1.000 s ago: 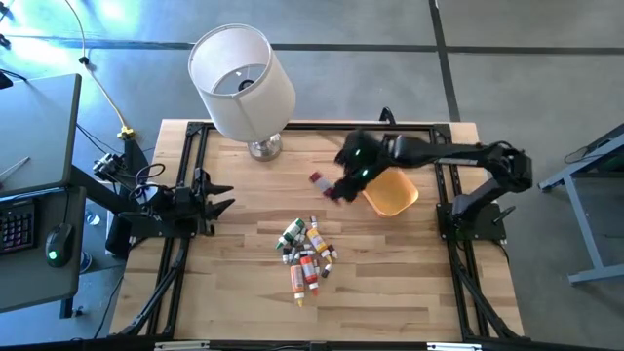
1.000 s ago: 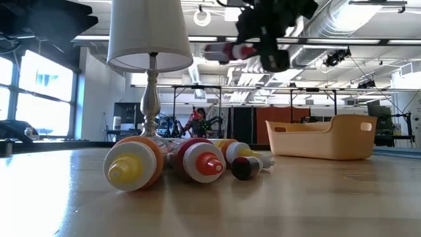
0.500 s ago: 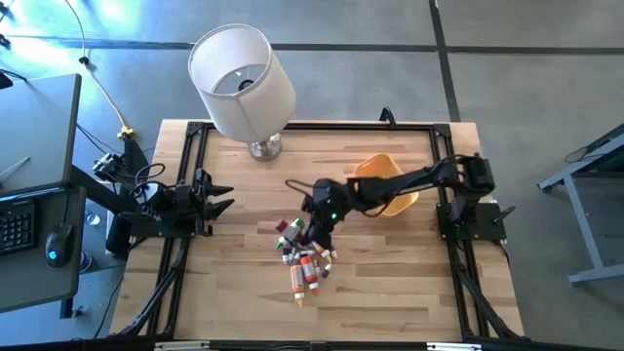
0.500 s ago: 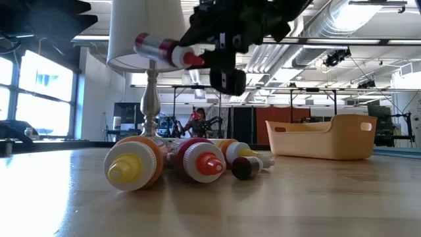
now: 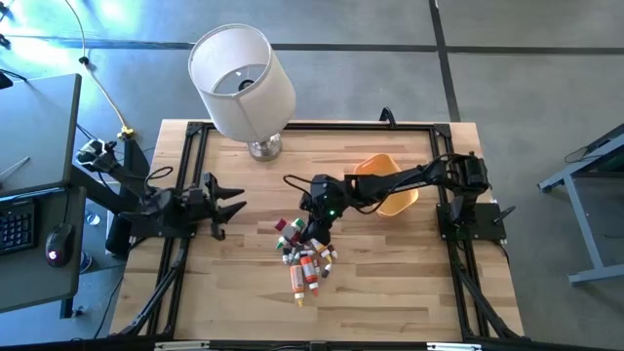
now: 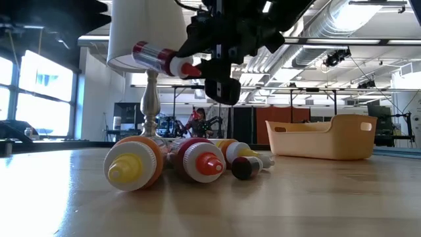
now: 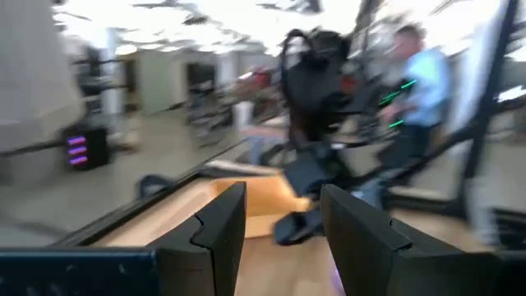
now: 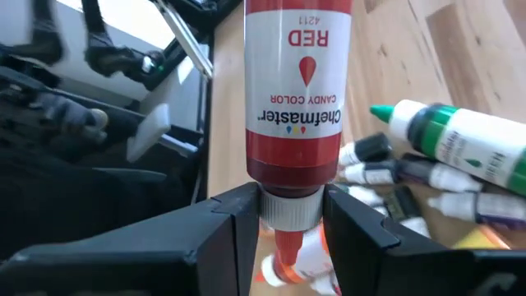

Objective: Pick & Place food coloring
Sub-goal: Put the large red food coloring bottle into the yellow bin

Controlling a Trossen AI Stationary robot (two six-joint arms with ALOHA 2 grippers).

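Right gripper [image 5: 298, 230] is raised above the pile of food coloring bottles [image 5: 307, 255] at mid-table, fingers pinched on the neck of one red bottle [image 8: 297, 90] just behind its cap. In the low view that red bottle [image 6: 158, 58] is held well clear of the tabletop, lying near level, cap toward the gripper. The label reads RED.

Left gripper [image 5: 226, 202] sits near the left side of the table [image 5: 390, 292], fingers spread, holding nothing, well apart from the pile.

Open room: bare wood lies between the left gripper and the pile, and a wide bare strip runs along the near edge. The orange bowl [image 5: 390, 190] stands right of centre, partly under the right arm. One lamp [image 5: 244, 83] occupies the far edge, left of centre.

Count: one bottle held; the pile's exact number cannot be told, as bottles overlap. One bowl, one lamp, two arms. In the low view, yellow [image 6: 133, 166] and red-orange [image 6: 200, 161] bottles lie on their sides, touching
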